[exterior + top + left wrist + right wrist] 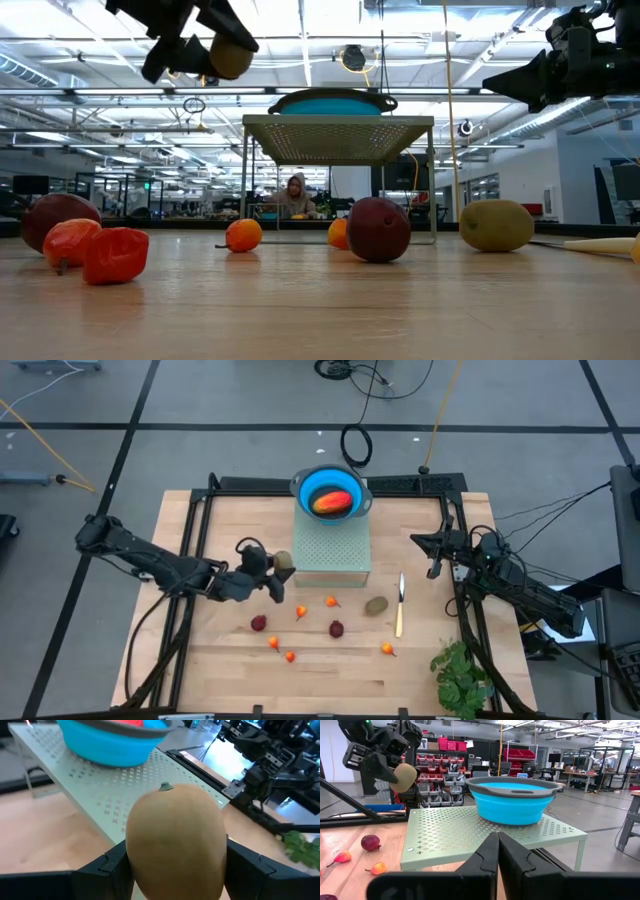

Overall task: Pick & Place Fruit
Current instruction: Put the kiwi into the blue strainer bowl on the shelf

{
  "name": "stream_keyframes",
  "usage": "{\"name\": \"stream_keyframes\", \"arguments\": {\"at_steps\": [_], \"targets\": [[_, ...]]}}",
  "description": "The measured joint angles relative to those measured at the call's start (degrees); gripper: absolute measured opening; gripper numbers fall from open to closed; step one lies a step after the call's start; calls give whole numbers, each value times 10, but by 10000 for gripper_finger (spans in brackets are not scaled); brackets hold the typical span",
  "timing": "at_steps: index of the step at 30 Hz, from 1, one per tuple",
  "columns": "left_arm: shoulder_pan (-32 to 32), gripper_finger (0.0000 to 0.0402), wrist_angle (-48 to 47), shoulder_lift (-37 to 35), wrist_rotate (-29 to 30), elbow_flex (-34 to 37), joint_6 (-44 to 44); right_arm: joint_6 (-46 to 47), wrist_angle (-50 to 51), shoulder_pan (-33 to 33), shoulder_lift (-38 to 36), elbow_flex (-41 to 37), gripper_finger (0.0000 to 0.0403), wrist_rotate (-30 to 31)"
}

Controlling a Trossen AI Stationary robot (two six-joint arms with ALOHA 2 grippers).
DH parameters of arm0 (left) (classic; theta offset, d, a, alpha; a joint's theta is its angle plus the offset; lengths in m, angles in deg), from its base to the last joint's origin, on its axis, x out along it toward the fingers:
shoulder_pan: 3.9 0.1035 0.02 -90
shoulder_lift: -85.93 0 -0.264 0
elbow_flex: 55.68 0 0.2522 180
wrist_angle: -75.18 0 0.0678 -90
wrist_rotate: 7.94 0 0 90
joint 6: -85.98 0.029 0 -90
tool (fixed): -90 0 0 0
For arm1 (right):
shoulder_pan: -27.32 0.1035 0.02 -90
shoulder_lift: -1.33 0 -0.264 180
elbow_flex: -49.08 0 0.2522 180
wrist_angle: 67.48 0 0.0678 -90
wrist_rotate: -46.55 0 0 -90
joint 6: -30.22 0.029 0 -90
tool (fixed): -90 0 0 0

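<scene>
We are holding a kiwi (175, 840) aloft, at nine o'clock of the green rack (333, 547); the mango (332, 503) is already lying in the blue bowl (305, 486) at the rack's twelve o'clock. The kiwi looks light, firm and smooth, best gripped across its middle. Our left gripper (275, 572) is clenching it so, fingers spread to its width. Our right gripper (497, 851) is waiting at three o'clock, pinched together on nothing.

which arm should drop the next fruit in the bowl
Left. Its gripper already holds a brown oval kiwi lifted beside the perforated green stand carrying the blue bowl; the right gripper is shut, empty.
</scene>
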Motion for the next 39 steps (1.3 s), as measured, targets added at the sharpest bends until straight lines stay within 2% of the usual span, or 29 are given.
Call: {"name": "stream_keyframes", "arguments": {"at_steps": [11,20,25,28,39], "targets": [[19,234,5,0,-58,0,-44,0,0,0,0,0,0,0],[20,234,80,0,-117,0,38,0,0,0,0,0,0,0],[20,234,92,1,-121,0,42,0,0,0,0,0,0,0],[21,234,113,2,-147,0,43,1,0,0,0,0,0,0],[21,234,251,2,-227,1,130,3,0,0,0,0,0,0]]}}
